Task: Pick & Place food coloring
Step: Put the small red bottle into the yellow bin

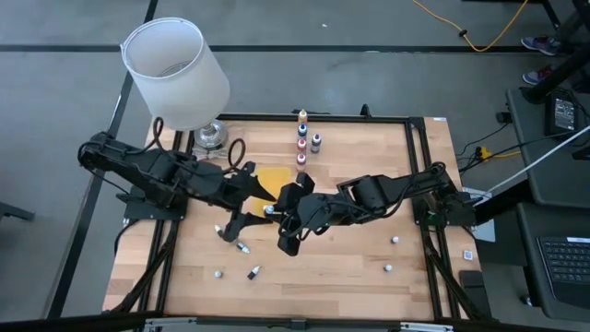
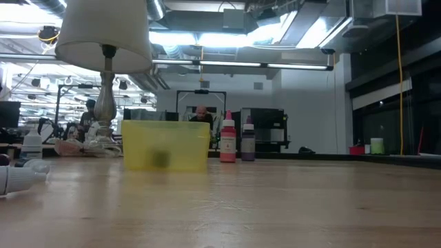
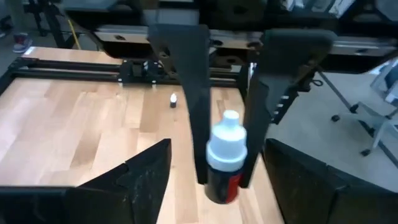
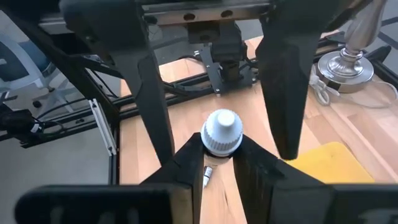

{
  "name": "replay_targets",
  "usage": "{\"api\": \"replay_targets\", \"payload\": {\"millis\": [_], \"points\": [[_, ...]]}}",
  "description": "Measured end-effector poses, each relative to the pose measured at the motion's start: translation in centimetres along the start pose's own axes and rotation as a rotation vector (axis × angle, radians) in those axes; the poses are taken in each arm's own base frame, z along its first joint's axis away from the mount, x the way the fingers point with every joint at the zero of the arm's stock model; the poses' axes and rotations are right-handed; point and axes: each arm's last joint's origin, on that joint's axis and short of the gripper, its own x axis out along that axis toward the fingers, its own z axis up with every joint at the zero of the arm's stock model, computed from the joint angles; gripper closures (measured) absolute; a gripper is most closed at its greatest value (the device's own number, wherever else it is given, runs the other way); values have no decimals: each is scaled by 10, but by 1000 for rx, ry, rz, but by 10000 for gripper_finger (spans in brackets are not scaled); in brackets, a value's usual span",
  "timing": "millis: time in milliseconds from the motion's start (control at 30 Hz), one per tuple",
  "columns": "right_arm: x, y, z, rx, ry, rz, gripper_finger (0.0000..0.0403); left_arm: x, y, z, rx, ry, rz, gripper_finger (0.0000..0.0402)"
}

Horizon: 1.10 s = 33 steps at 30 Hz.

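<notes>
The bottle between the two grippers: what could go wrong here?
1. The right gripper grips the bottle only under its white cap; it may slip or tilt.
2. The left gripper fingers stand open around the bottle, close to the right fingers; closing may hit them.
3. If dropped, it could roll among the loose bottles.

A white-shaded lamp (image 1: 177, 72) with a silver base (image 1: 210, 135) is seen at the far left corner of the wooden table (image 1: 350, 258). A yellow translucent tray (image 2: 166, 145) is set near the table's middle. An orange cable (image 1: 479, 28) is laid across the floor beyond.
</notes>
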Motion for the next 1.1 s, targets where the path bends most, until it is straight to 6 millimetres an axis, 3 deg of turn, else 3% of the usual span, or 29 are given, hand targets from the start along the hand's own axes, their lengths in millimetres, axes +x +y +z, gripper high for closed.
{"api": "replay_targets", "payload": {"millis": [267,600,1100], "points": [[0,-1,-1,-5,12,-7,325,-5,-1,5,-15,-49,-12,205],[0,-1,-2,-6,16,-9,327,-8,0,4,-24,-36,-23,233],[0,-1,-1,-5,12,-14,327,-8,1,4,-24,-43,9,311]]}}
